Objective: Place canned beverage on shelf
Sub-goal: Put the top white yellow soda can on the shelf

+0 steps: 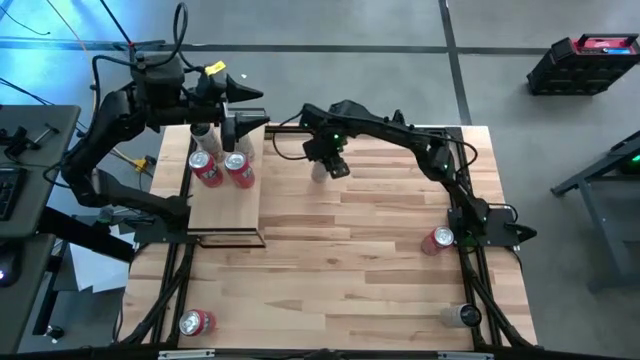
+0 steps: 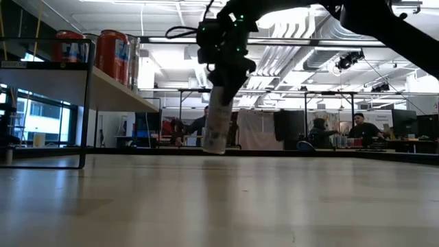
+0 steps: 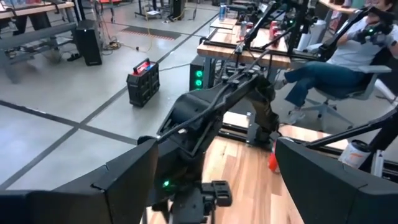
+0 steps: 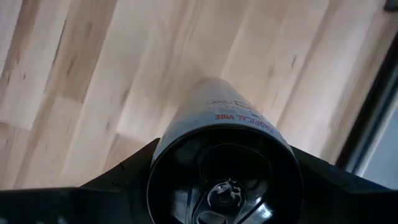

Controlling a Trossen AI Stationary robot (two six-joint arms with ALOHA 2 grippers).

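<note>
- Right end effector sits over the far middle of the bench, fingers clamped on the sides of a pale slim can.
- Low view: the pale slim can hangs below that end effector, long axis close to vertical with a slight tilt, its lower end just above the bench surface; whether it touches cannot be told.
- Right wrist view: the can's top with pull tab faces the camera, its body points down toward the planks, red lettering near the rim.
- Left end effector is held above the far end of the shelf, its fingers spread wide with nothing between them.
- Shelf stands on the left part of the bench, to the left of the held can and apart from it.
- Two red cans stand upright side by side on the shelf's far half; two further pale cans stand behind them, partly under the left arm.
- Open planks lie between the held can and the shelf edge.
- Loose on the bench: a red can by the right arm's base, a pale can at the near right corner, a red can at the near left.
- People sit at desks in the room beyond.
</note>
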